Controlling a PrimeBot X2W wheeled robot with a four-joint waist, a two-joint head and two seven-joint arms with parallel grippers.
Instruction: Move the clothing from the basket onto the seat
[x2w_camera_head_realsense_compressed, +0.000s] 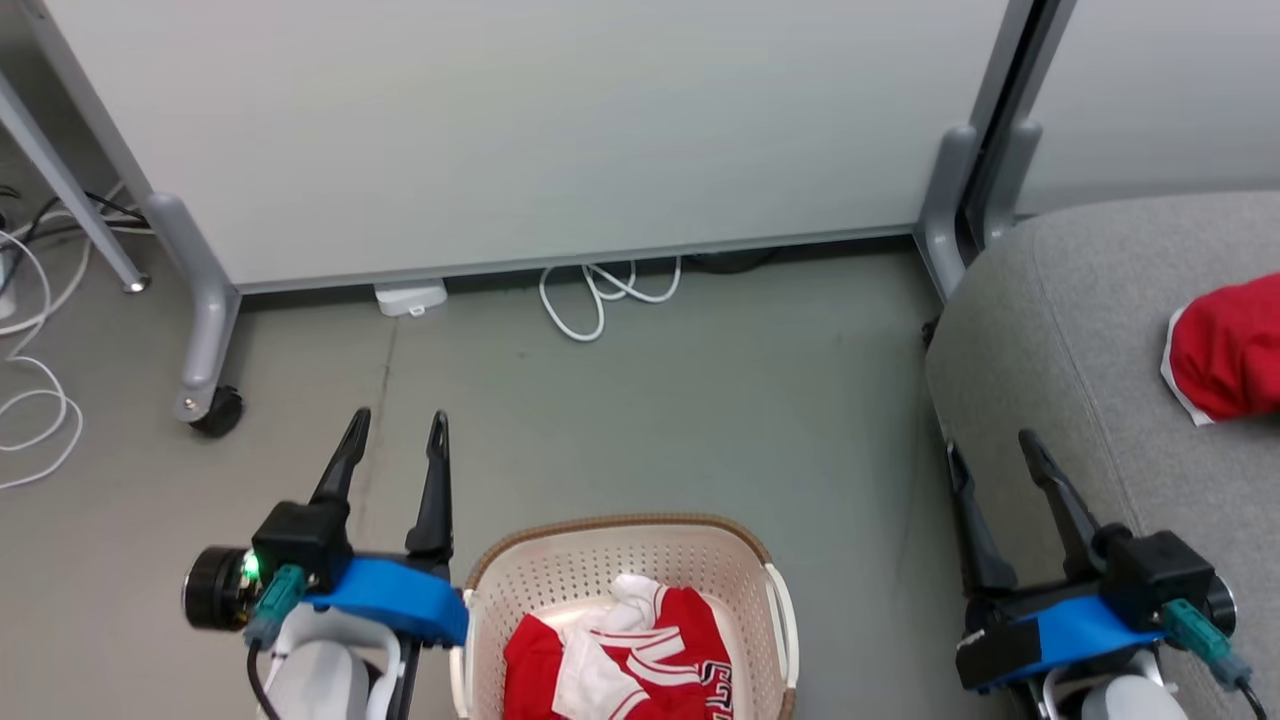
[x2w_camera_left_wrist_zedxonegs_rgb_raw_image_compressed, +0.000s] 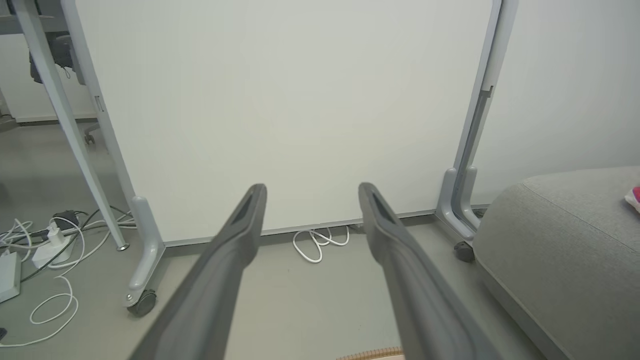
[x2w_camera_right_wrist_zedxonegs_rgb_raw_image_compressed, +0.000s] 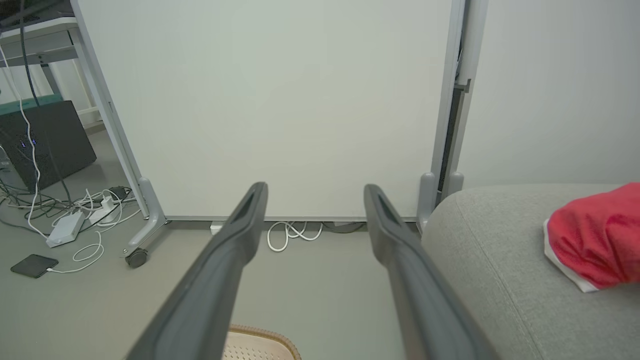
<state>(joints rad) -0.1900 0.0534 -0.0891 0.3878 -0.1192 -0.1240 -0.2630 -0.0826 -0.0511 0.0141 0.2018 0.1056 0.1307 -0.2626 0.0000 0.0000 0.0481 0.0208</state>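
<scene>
From the head camera, the two arms sit closest, at the bottom corners. The left hand (x2w_camera_head_realsense_compressed: 399, 414) hangs over the grey floor (x2w_camera_head_realsense_compressed: 650, 400) with its dark fingers spread apart and nothing between them. The right hand (x2w_camera_head_realsense_compressed: 988, 443) is likewise released and empty, its fingers just beside the front edge of the seat (x2w_camera_head_realsense_compressed: 1060, 330). Between the arms, at the bottom edge, the basket (x2w_camera_head_realsense_compressed: 620, 522) stands on the floor, close to the left arm. The striped jersey (x2w_camera_head_realsense_compressed: 640, 660) lies crumpled inside it, red with white bands and some lettering. The plain red garment (x2w_camera_head_realsense_compressed: 1225, 350) lies on the seat at the right edge, its white trim showing. Beyond, a white panel (x2w_camera_head_realsense_compressed: 550, 130) on wheeled legs stands with a white cable (x2w_camera_head_realsense_compressed: 600, 295) coiled at its foot.

The left wrist camera looks along the left hand (x2w_camera_left_wrist_zedxonegs_rgb_raw_image_compressed: 312, 187), whose fingers are wide apart and point at the panel and cable. A sliver of the basket's brown rim (x2w_camera_left_wrist_zedxonegs_rgb_raw_image_compressed: 370, 355) shows at the bottom, and the seat (x2w_camera_left_wrist_zedxonegs_rgb_raw_image_compressed: 565, 250) rises on the right.

The right wrist camera shows the right hand (x2w_camera_right_wrist_zedxonegs_rgb_raw_image_compressed: 315, 187) also spread and holding nothing. The basket rim (x2w_camera_right_wrist_zedxonegs_rgb_raw_image_compressed: 260, 342) sits below its fingers. On the seat (x2w_camera_right_wrist_zedxonegs_rgb_raw_image_compressed: 490, 250) to the right rests the plain red garment (x2w_camera_right_wrist_zedxonegs_rgb_raw_image_compressed: 595, 235). A phone (x2w_camera_right_wrist_zedxonegs_rgb_raw_image_compressed: 34, 265) lies on the floor, far left.
</scene>
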